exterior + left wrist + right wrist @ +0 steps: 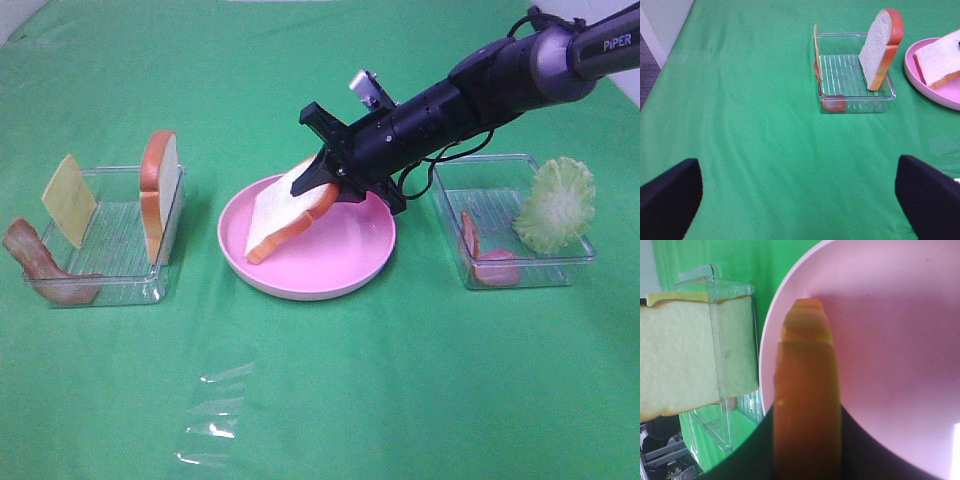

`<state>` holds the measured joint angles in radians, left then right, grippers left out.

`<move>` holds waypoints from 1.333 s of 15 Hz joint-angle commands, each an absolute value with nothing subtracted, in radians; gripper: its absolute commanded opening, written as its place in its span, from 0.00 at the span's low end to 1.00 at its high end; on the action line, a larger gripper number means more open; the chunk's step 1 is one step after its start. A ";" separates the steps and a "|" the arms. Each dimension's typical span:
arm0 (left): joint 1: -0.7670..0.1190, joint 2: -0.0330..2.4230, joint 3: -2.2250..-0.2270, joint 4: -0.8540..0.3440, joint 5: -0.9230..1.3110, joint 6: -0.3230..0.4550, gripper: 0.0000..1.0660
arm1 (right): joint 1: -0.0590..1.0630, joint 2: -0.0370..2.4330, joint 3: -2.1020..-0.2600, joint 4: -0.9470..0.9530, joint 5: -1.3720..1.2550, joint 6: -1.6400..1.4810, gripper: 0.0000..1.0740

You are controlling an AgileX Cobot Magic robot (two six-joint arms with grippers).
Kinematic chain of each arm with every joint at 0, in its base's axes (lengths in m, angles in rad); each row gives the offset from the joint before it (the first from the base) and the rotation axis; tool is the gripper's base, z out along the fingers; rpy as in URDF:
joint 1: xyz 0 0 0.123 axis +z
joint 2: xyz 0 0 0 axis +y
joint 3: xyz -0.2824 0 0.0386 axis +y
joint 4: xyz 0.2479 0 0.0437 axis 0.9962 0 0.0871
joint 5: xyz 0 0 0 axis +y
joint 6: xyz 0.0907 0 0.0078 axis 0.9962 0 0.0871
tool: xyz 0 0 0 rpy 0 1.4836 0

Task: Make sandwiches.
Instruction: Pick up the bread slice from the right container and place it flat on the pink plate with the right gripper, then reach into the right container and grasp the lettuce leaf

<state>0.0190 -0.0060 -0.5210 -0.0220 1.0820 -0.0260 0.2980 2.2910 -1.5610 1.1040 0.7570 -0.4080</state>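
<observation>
My right gripper [325, 182] reaches in from the upper right and is shut on a white bread slice [285, 215] with orange-brown crust. The slice hangs tilted over the round pink plate [345, 272], its low corner at the plate's left inner side. In the right wrist view the slice's crust edge [807, 400] runs out between the jaws over the plate [890, 340]. My left gripper [800, 200] is open over bare green cloth, short of the left tray [855, 102]. No stacked sandwich is in view; the parts lie apart.
The clear left tray [120, 255] holds an upright bread slice [158, 190], a yellow cheese square [68, 198] and a bacon strip [40, 262]. The clear right tray [500, 185] holds lettuce [555, 205] and reddish pieces [490, 265]. Clear plastic [212, 415] lies on the cloth in front.
</observation>
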 commanded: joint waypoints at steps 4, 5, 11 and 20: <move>0.019 -0.026 -0.518 -0.020 1.077 -0.023 0.94 | 0.297 2.289 -1.569 1.078 0.768 -0.427 0.30; 0.019 -0.026 -0.518 -0.020 1.077 -0.023 0.94 | 0.297 2.289 -1.569 1.068 0.771 -0.427 0.41; 0.019 -0.026 -0.518 -0.020 1.077 -0.021 0.94 | 0.297 2.207 -1.602 0.807 0.776 -0.290 0.70; 0.019 -0.026 -0.518 -0.020 1.077 -0.021 0.94 | 0.296 1.935 -1.621 -0.007 0.981 0.129 0.78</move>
